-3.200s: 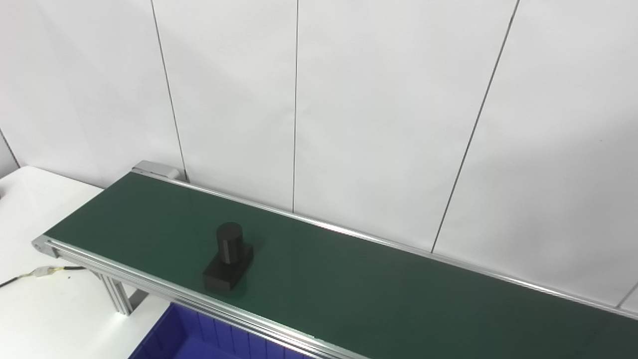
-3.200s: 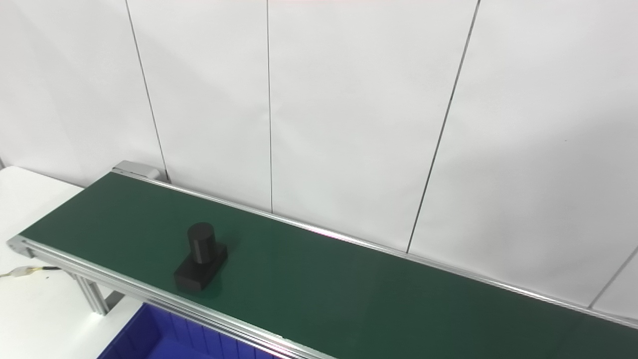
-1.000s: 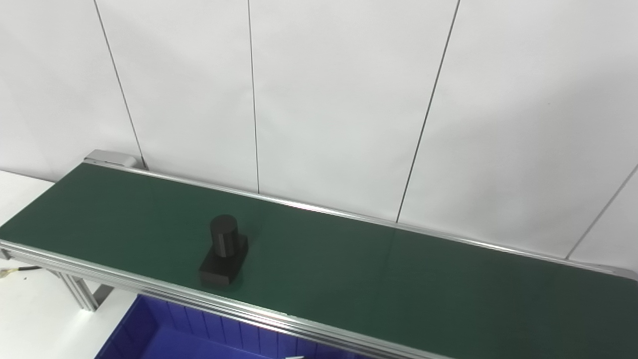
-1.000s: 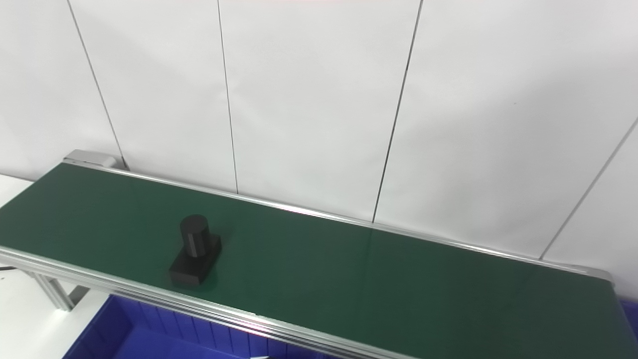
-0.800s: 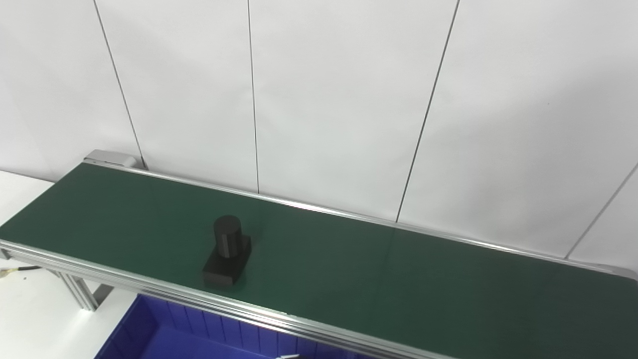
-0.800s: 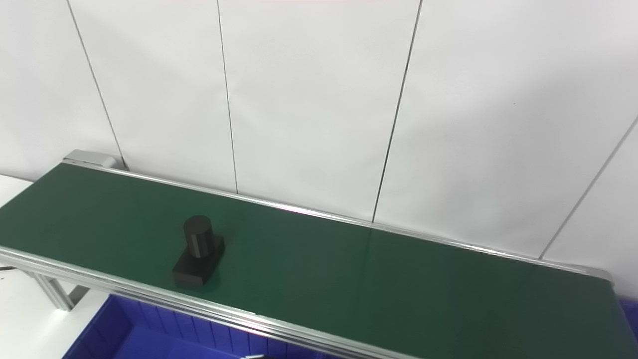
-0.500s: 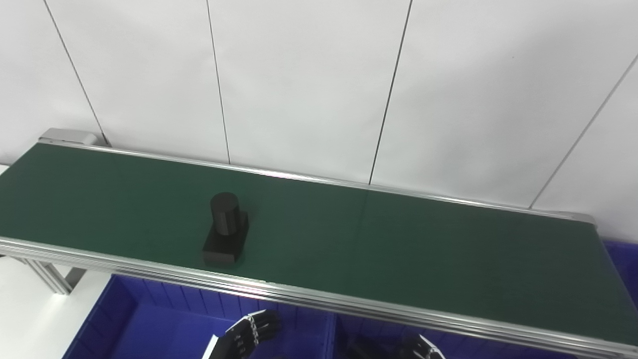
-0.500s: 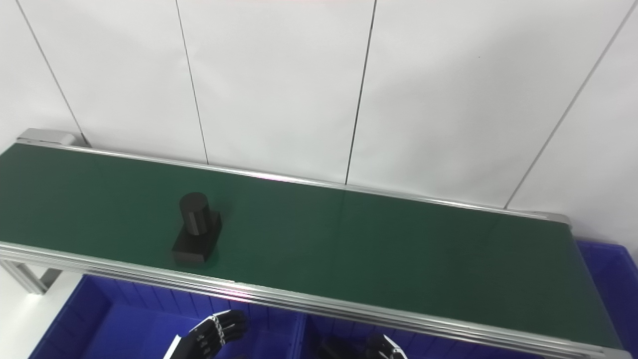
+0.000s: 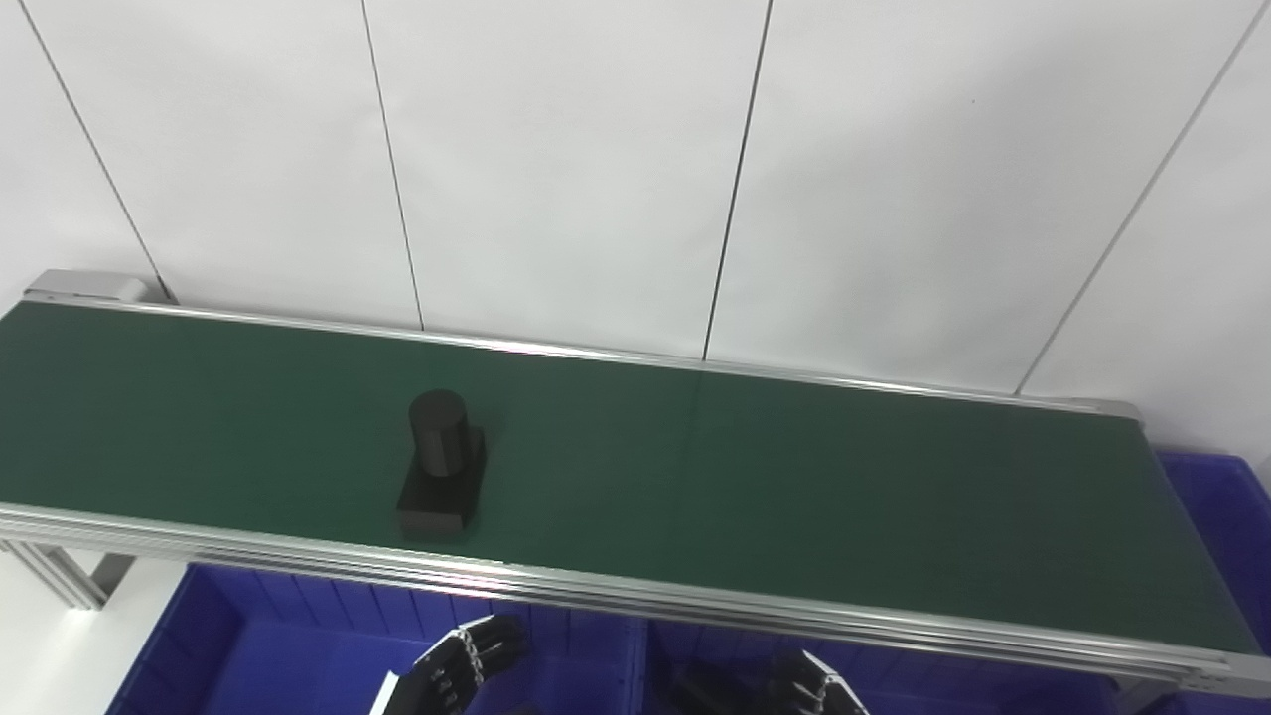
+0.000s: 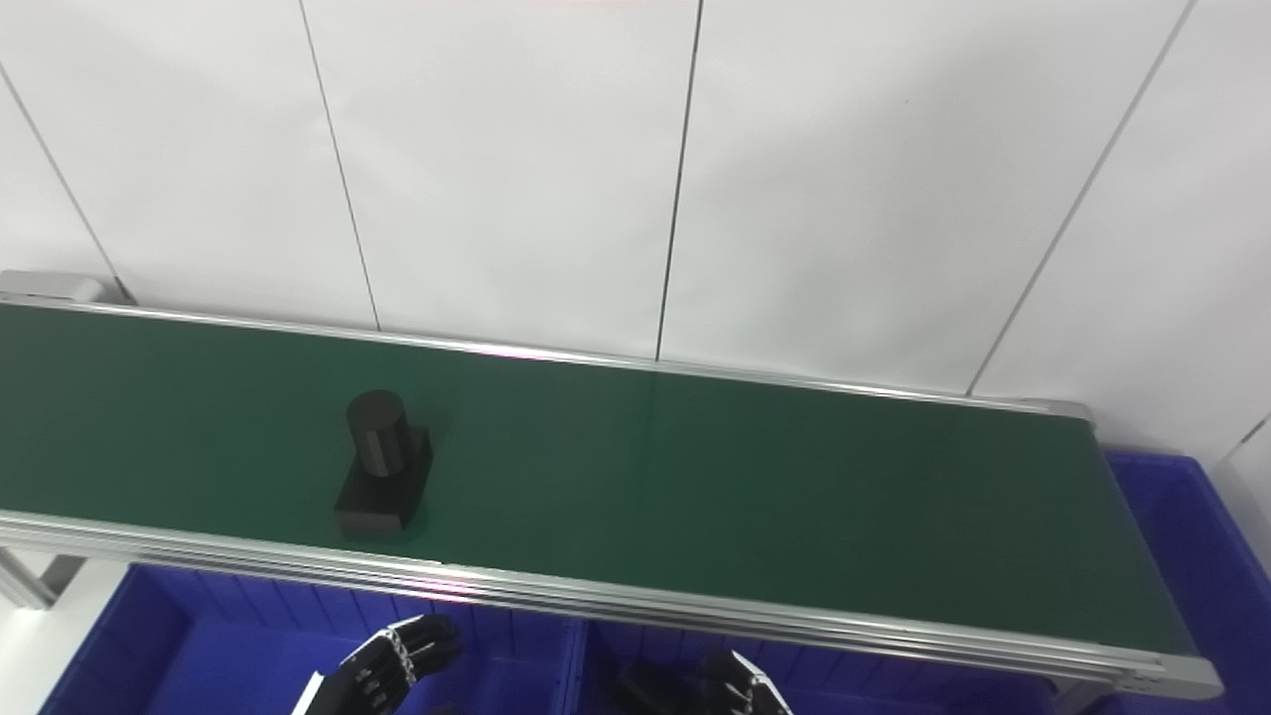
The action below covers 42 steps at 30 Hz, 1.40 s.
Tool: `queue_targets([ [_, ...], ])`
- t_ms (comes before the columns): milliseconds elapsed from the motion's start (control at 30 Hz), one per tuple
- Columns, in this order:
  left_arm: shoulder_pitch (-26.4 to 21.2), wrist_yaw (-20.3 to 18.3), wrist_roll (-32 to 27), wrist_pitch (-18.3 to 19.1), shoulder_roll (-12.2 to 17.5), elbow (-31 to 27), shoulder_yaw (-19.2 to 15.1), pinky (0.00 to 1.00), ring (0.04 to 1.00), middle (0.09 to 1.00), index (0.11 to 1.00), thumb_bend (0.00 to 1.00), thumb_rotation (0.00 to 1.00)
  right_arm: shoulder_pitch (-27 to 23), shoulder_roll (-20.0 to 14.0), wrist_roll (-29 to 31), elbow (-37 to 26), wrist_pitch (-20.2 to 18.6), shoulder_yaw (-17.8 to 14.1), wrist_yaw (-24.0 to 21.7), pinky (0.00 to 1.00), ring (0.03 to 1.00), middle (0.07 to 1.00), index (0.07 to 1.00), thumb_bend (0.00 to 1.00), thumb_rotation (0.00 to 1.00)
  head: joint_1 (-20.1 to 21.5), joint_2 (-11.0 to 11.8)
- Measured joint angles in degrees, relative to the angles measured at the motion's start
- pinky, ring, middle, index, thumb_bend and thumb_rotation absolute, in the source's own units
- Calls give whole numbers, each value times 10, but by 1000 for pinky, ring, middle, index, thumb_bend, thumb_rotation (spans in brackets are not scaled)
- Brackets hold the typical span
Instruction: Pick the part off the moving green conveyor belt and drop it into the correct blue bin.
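**Part on the belt, both hands low over the bins**

Part (image 9: 441, 468), black, stands on the green conveyor belt (image 9: 755, 477), left of middle. Nearest, the left hand (image 9: 457, 673) with curled fingers and the right hand (image 9: 809, 687), state unclear, hang over blue bins (image 9: 268, 655), well short of it

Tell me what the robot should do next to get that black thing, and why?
Probably lift the left hand up over the belt rail toward the black part. Both hands sit low by the blue bins, holding nothing, and the part stands on the green belt nearer the left hand than the right hand.
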<state>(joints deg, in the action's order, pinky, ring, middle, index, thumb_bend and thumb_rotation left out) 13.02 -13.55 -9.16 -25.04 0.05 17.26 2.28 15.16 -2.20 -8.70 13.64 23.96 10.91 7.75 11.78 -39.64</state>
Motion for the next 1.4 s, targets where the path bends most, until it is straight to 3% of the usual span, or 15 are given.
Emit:
queue_targets([
  [500, -2, 0, 2, 0, 0, 0, 0, 780, 720, 739, 721, 570, 0, 0, 5, -9, -5, 0, -6, 1, 667, 752, 791, 792, 660, 93, 3, -9],
  [900, -2, 0, 1, 0, -2, 0, -2, 783, 729, 748, 723, 559, 0, 1, 7, -12, -19, 0, -13, 1, 651, 749, 798, 794, 647, 24, 10, -14],
  [1033, -2, 0, 1, 0, -3, 0, -2, 781, 729, 746, 721, 563, 0, -2, 12, -15, -40, 0, -20, 0, 640, 744, 793, 799, 652, 57, 5, -15],
  [1233, -2, 0, 1, 0, -4, 1, -3, 786, 731, 743, 714, 563, 0, -34, 11, -13, -55, -2, -24, -12, 694, 760, 801, 818, 674, 32, 2, -11],
  [1400, -3, 1, 1, 0, -8, 1, -4, 771, 721, 742, 714, 571, 0, -86, 11, -18, -84, -28, -24, -30, 724, 773, 813, 841, 698, 30, -3, -9],
])
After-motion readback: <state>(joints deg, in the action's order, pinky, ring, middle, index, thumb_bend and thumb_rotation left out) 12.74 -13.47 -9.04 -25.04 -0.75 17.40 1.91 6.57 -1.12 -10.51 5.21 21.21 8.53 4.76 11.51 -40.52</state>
